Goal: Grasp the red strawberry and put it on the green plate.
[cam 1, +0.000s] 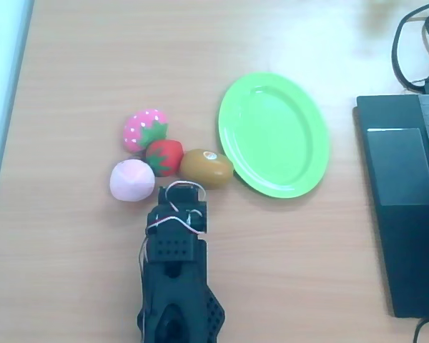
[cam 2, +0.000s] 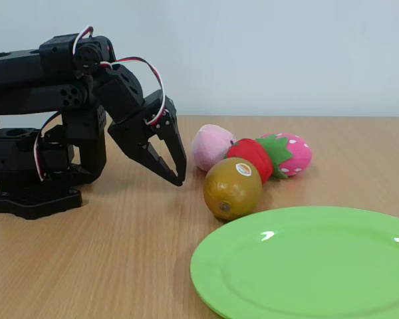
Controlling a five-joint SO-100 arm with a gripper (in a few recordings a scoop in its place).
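Note:
The red strawberry [cam 1: 164,156] [cam 2: 251,157] lies on the wooden table, wedged between a pink dotted strawberry [cam 1: 145,129] [cam 2: 294,154], a pale pink peach [cam 1: 132,180] [cam 2: 212,146] and a brown kiwi [cam 1: 206,167] [cam 2: 232,188]. The green plate [cam 1: 274,134] [cam 2: 306,266] sits empty just beside the kiwi. My black gripper [cam 1: 180,189] [cam 2: 178,179] points down at the table just short of the fruit cluster, between peach and kiwi, touching none of them. Its fingertips meet and hold nothing.
In the overhead view a dark laptop [cam 1: 400,200] fills the right side, with black cables [cam 1: 415,43] above it. A pale strip [cam 1: 0,107] marks the table's left edge. My arm's base [cam 2: 33,179] stands at the left of the fixed view.

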